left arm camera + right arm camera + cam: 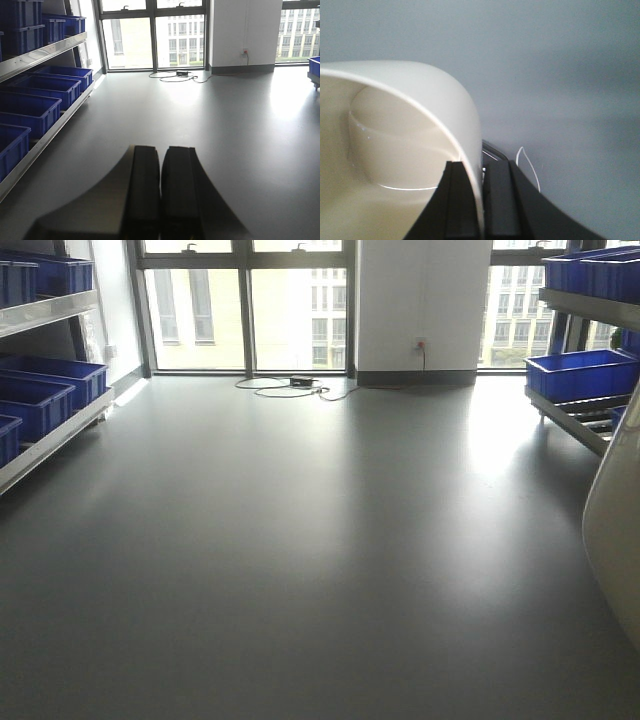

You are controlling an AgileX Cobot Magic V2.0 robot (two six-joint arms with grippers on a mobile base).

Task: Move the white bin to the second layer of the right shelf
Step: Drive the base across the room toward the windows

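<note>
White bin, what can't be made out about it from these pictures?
- Front view: white bin is cut off by the right edge; only a curved side shows.
- Right wrist view: the frame edges cut off its left and lower parts; right gripper covers some rim.
- Lettering: seen in no view.

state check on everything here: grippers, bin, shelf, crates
white bin: empty, wall pinched by the right gripper, not on any shelf
right gripper: shut on the white bin's wall
left gripper: shut, holding nothing
right shelf: roller level partly bare, bin not on it yet
blue crates: open-topped, sitting on the racks on both sides
</note>
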